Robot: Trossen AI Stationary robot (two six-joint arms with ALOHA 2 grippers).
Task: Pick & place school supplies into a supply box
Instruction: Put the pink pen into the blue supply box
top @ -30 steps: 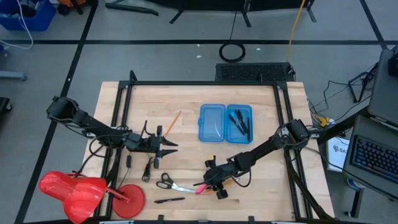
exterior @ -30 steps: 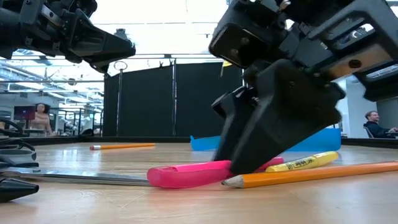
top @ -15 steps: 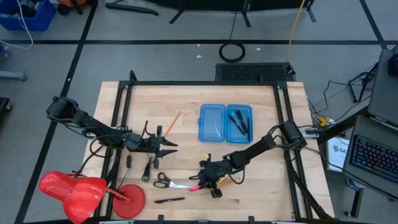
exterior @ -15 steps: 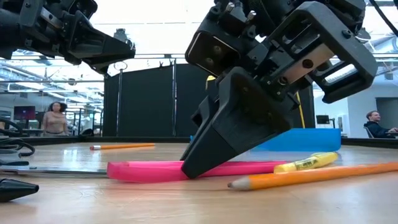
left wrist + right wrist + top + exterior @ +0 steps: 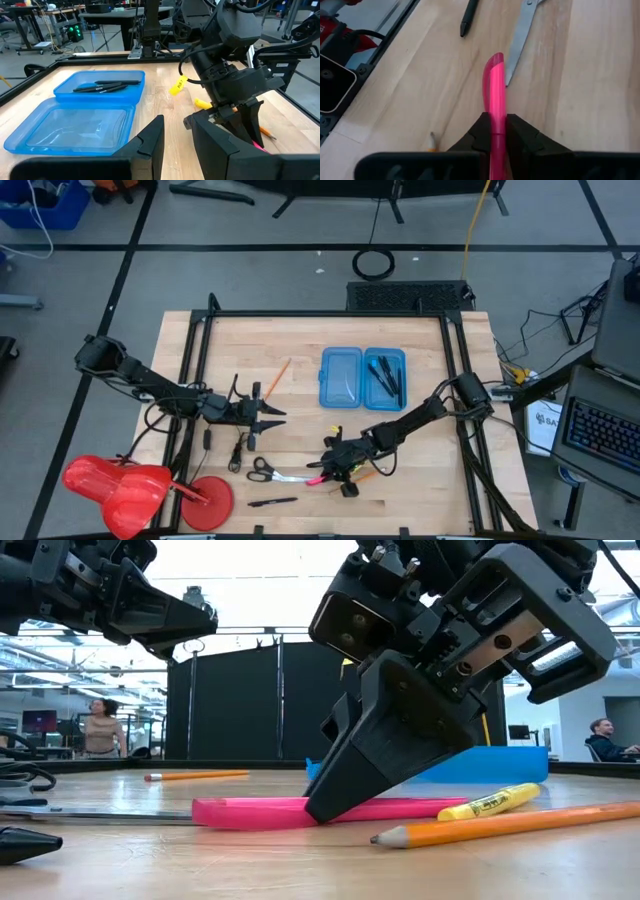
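Note:
My right gripper (image 5: 335,465) is low over the table's near middle and is shut on a pink marker (image 5: 250,812). A yellow marker (image 5: 495,802) and an orange pencil (image 5: 500,823) lie on the wood just beside it. The translucent blue supply box (image 5: 362,378) lies open, with thin black pens (image 5: 386,376) in its right half. Black-handled scissors (image 5: 270,472), a black pen (image 5: 272,502) and a second orange pencil (image 5: 278,373) rest flat on the table. My left gripper (image 5: 175,150) hovers open, left of the box, touching nothing. My right gripper pinches the pink marker near its middle (image 5: 496,112) between its two fingers (image 5: 345,795). The fingers slant down toward the table's left. The marker lies level at the table top, its capped end (image 5: 493,62) sticking out ahead of the fingertips. It touches the wood.
A red plastic object (image 5: 130,490) sits at the near left corner. A thin black cable (image 5: 238,452) lies near my left gripper. A black frame (image 5: 190,380) edges the table. Bare wood shows right of the box. A person (image 5: 100,725) stands far behind the table.
My right gripper has moved a little toward the table's left edge, and the pink marker has gone with it, sliding left. The marker still lies level. My left arm has kept still.

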